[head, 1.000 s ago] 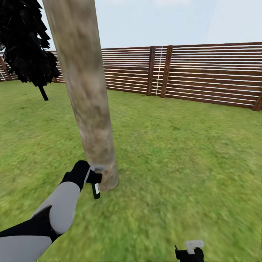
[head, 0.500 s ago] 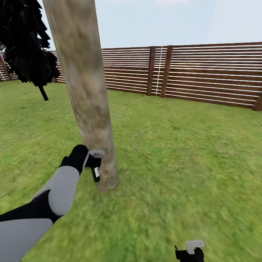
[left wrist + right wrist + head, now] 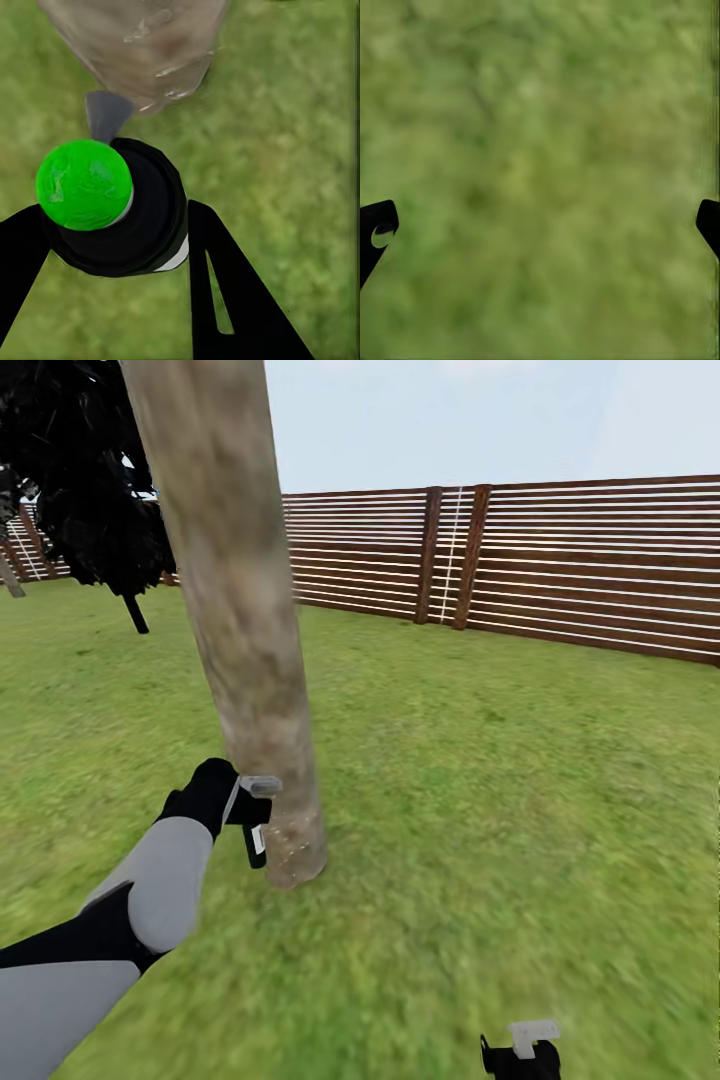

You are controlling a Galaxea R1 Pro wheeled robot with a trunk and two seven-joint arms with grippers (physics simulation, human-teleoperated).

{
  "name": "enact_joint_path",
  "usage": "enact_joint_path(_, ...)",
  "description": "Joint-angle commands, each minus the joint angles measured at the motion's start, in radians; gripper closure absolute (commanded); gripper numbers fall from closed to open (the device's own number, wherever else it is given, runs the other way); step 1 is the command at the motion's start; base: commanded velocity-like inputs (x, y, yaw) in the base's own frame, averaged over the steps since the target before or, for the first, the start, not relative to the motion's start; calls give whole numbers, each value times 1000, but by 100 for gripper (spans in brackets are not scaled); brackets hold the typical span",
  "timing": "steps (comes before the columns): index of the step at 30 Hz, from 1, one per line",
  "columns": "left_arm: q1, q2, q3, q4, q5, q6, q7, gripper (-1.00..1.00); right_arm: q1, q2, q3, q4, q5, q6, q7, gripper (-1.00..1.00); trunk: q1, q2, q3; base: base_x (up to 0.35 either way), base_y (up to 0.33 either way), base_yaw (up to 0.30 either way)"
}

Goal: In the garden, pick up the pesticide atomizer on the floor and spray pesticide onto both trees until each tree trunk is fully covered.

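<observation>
A thick, mottled grey-brown tree trunk (image 3: 245, 610) rises from the grass just in front of me. My left gripper (image 3: 254, 822) is shut on the pesticide atomizer (image 3: 256, 846), a small black bottle with a white patch, held right beside the foot of the trunk. Fine whitish pesticide specks (image 3: 292, 842) dot the bark there. In the left wrist view the black atomizer (image 3: 139, 225) carries a green ball (image 3: 84, 184) and sits between the two black fingers (image 3: 214, 277), with the trunk (image 3: 142, 45) close ahead. My right gripper (image 3: 522, 1048) hangs low over grass, open (image 3: 540, 225) and holding nothing.
Green lawn surrounds the trunk on every side. A brown slatted fence (image 3: 520, 560) runs along the back. A dark narrow tree (image 3: 90, 470) stands at the far left, behind the trunk.
My left gripper has risen a little along the trunk's base with the atomizer in it. The head view has shifted slightly, so the fence posts sit further right. The right gripper is unmoved.
</observation>
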Motion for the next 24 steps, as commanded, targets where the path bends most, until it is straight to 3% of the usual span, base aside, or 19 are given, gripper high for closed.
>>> enact_joint_path(1,-1,-1,8,-2,-11,3,-8,100,-1,0,8,1,0,-1,-7,-100,0,0,-1,105,-257,0)
enact_joint_path(13,-1,0,7,-3,-11,2,-6,100,-1,0,9,1,0,-2,-7,-100,0,0,-1,15,-271,2)
enact_joint_path(18,2,2,6,-3,-11,1,-5,100,-1,1,10,1,-1,-2,-7,-100,0,0,-1,89,-273,226)
enact_joint_path(24,33,80,12,0,-10,-7,-6,100,-1,1,10,1,0,-2,-7,-100,0,0,-1,122,-271,230)
